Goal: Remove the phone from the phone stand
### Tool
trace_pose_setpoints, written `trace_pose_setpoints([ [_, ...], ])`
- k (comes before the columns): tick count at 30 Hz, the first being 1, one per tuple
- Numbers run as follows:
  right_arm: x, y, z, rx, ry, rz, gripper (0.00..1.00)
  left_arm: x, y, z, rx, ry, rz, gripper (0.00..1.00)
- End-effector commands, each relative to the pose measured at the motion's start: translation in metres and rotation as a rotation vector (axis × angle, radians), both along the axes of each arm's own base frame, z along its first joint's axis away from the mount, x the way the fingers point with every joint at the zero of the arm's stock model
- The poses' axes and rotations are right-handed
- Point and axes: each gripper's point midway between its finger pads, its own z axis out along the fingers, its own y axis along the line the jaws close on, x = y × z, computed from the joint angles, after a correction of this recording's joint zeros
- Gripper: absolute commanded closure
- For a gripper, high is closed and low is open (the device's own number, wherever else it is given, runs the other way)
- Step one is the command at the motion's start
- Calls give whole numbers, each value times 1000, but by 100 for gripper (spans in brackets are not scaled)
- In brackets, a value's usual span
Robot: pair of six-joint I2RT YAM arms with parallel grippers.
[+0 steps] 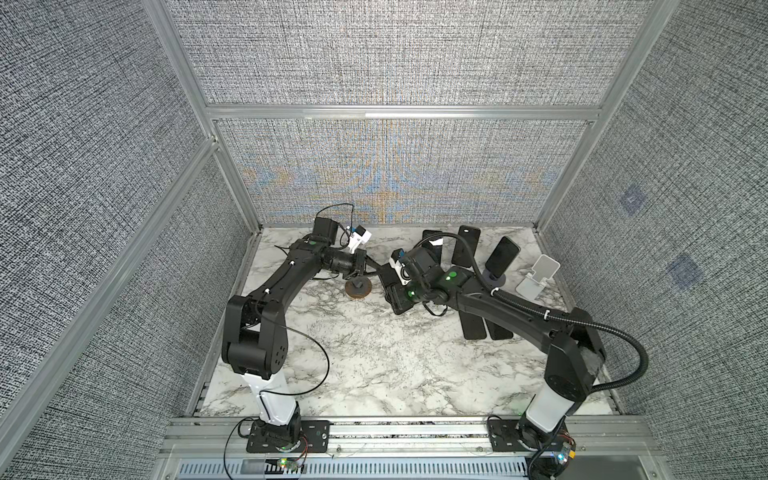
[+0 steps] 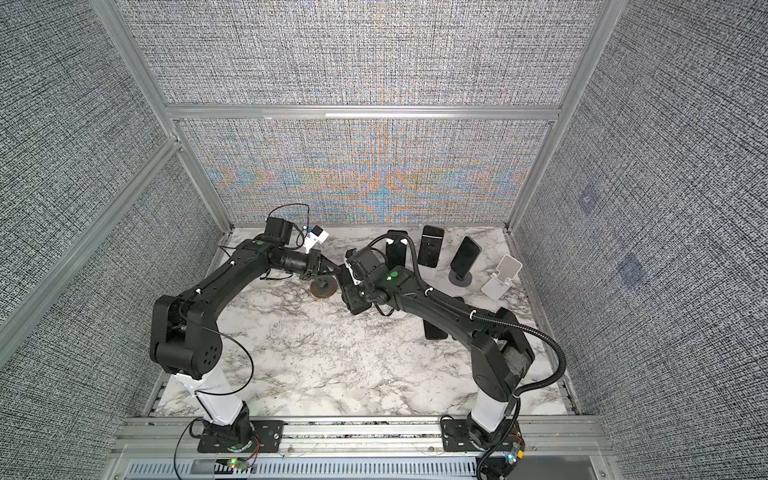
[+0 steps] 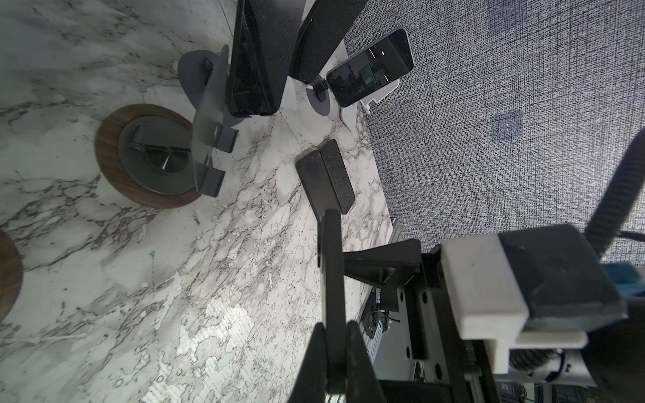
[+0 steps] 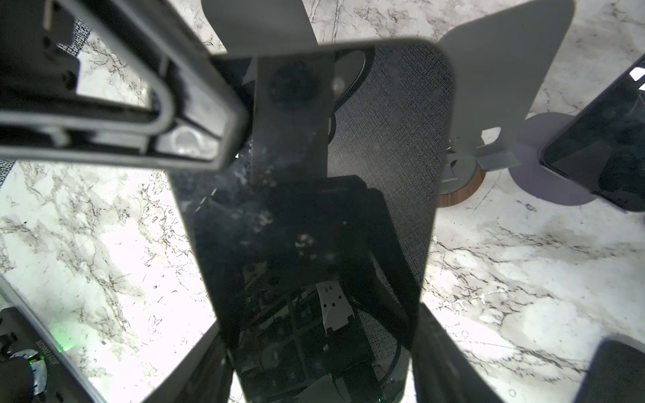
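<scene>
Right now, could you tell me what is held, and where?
The phone: left gripper pinches one edge, right gripper clasps its two long sides.

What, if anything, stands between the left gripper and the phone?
Nothing visible. The left gripper has its jaws shut on the edge of the phone, and the jaws of the right gripper stand on either side of it. The wood-based stand holds no phone.

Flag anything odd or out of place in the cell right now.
Both arms are on one phone: left gripper jaws shut on its thin edge, right gripper jaws against its long sides. Odd for a simple lift-off. Two dark slabs, likely phones, lie flat side by side on the marble table, not propped up.
</scene>
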Motion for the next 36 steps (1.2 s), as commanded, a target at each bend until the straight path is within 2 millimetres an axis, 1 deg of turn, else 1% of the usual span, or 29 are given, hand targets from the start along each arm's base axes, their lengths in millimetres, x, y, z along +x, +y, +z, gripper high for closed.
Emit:
trace_pose_setpoints([
  [1,8,-3,3,15,-2,-34,22,-5,-4,8,-57,6,-37,100],
  [4,9,-7,0,4,12,-37,17,-6,-4,10,-66,8,-43,100],
  [10,12,-2,0,11,19,-25,18,-7,-5,11,-76,12,-49,100],
  [13,13,-1,0,10,20,-24,23,-6,-5,9,-75,12,-49,100],
  [15,13,-3,1,3,17,-34,29,-6,-5,9,-75,13,-48,100],
  [21,13,-13,4,-9,6,-74,40,-5,-5,7,-70,17,-45,99],
  [22,13,-15,5,-8,6,-82,41,-5,-5,7,-69,16,-43,93],
  [25,14,-26,1,-16,22,-132,42,-4,-4,5,-56,6,-32,69],
  [26,15,-30,-2,-24,32,-152,42,-3,-4,3,-49,7,-27,60],
  [27,15,-35,-5,-29,43,-173,43,-2,-3,2,-42,6,-23,54],
  [29,13,-47,-11,-44,62,-216,43,-2,-2,0,-32,8,-20,48],
  [31,9,-63,-18,-66,85,-264,43,-2,-1,-1,-22,5,-18,46],
  [34,-2,-93,-40,-126,140,-339,44,-2,0,-2,-11,4,-13,45],
  [36,-12,-116,-59,-175,213,-394,44,-1,0,-2,-6,4,-11,45],
])
